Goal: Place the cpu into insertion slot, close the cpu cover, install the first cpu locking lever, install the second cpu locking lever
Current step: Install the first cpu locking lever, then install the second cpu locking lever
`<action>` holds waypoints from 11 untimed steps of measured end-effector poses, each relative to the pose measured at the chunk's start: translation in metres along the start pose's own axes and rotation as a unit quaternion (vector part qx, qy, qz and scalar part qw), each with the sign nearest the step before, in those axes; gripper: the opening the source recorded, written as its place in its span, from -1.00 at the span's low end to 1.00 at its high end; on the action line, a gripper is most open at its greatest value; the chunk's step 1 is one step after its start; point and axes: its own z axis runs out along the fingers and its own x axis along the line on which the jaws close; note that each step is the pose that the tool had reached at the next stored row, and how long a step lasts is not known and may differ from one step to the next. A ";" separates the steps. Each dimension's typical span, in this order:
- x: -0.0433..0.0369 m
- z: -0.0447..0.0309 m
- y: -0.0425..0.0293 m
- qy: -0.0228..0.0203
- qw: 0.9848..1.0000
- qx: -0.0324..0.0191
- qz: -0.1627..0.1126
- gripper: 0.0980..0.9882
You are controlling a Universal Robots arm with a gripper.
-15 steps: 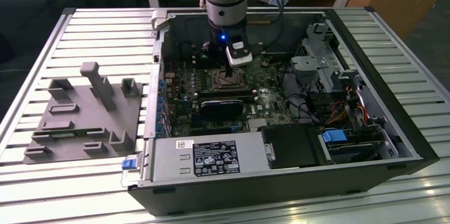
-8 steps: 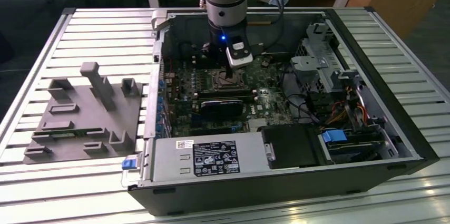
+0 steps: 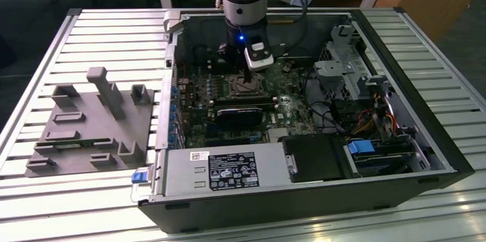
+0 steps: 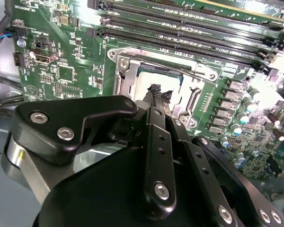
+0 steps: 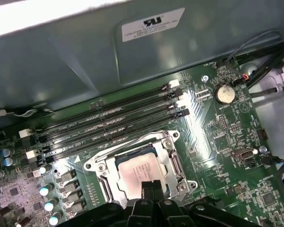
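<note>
1. One hand (image 4: 160, 94) is in play. In both wrist views its two black fingertips (image 5: 150, 188) are drawn together with no gap to see between them and nothing held; they stand at the near edge of the cpu (image 5: 138, 171), touching it or just above it. Which of the two cannot be told.
2. The cpu lies flat and square inside the insertion slot (image 5: 100, 166), silvery top up, with no visible tilt. In the exterior view the hand (image 3: 248, 78) hangs straight over the same socket on the motherboard (image 3: 285, 114).
3. The cpu cover (image 4: 125, 75) appears to lie down around the chip, its window framing the metal top. Whether it is fully seated I cannot tell.
4. A thin lever (image 4: 191, 72) lies along one side of the socket in the second wrist view; whether it is latched under its hook is not clear.
5. Beyond the socket run the long memory slots (image 5: 109, 125); the open computer case (image 3: 425, 139) stands on the slatted counter (image 3: 114, 31), with a grey fixture block (image 3: 91, 122) beside it on the exterior view's left.
6. Judgement: placing is done, and the work stands at pressing the cover down or at the first lever. The next move calls for a steady downward press, kept off the bare socket.
</note>
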 end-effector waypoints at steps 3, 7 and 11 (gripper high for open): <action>-0.0003 -0.0038 0.0003 0.000 1.000 0.000 0.000 -0.99; -0.0005 -0.0051 0.0005 0.000 1.000 0.000 0.000 -0.99; -0.0004 -0.0052 0.0005 0.000 1.000 0.000 0.000 -0.99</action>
